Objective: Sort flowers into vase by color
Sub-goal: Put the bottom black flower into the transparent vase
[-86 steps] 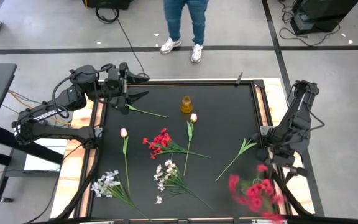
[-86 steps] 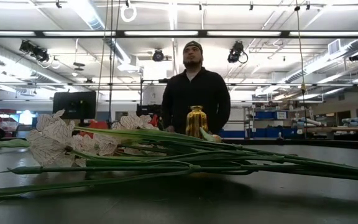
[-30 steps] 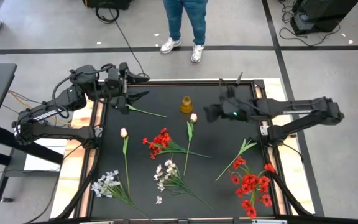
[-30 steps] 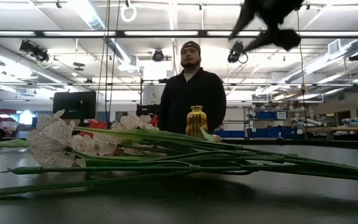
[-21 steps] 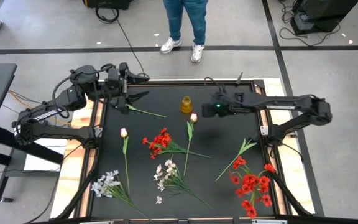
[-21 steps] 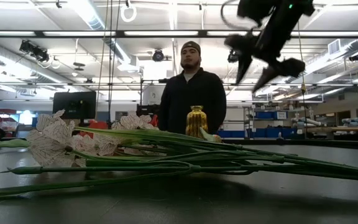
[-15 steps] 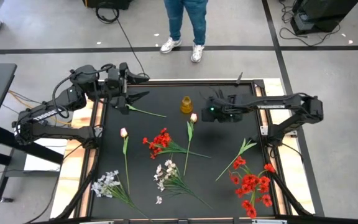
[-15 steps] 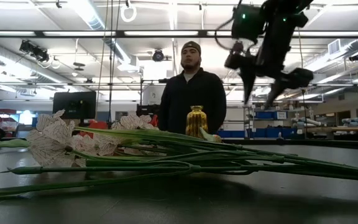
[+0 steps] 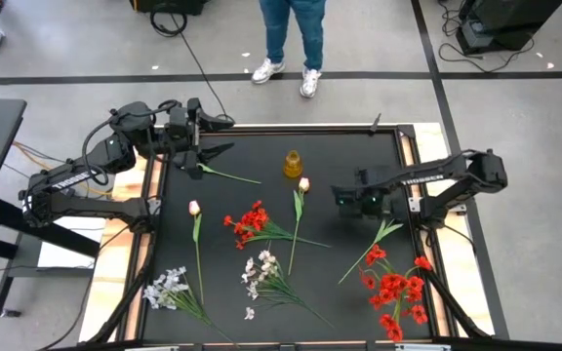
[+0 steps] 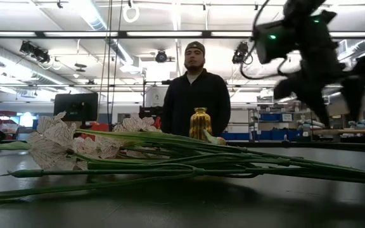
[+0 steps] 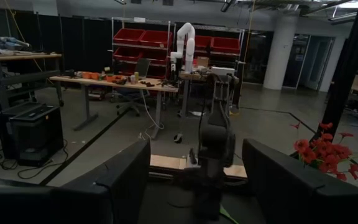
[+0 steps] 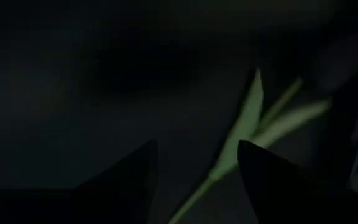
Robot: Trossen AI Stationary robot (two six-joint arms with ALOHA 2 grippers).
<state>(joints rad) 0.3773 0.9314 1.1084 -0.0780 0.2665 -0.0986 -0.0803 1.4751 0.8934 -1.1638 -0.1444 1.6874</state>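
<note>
- The right gripper (image 9: 342, 200) hangs low over the dark counter (image 9: 359, 156), just beside the leafy end of a single-stem flower (image 9: 395, 292). Its two fingers are apart with nothing between them.
- In the right wrist view, the green stem and leaf (image 12: 247, 134) lie on the counter ahead of the fingers, a bit to one side of the gap. They are not between the fingers yet.
- The stem is thin and lies flat. If the gripper closes too high, it could miss and grab only air.
- If it grabs just the leaf, the leaf could bend or slip, and the flower might drop on the way.
- The red blossoms are a separate bunch, near the counter's edge. When lifted, the single flower could swing and bump other things.
- The small yellow vase (image 9: 292, 164) stands well apart from the gripper, at the far side of the counter. Its mouth looks narrow, so a swinging stem could miss it or tip it over.
- The pink tulip (image 9: 303, 184) lies between the gripper and the vase. A dragged stem could push it.
- The left gripper (image 9: 220, 150) waits at the far left corner, fingers spread wide, holding nothing.
</note>
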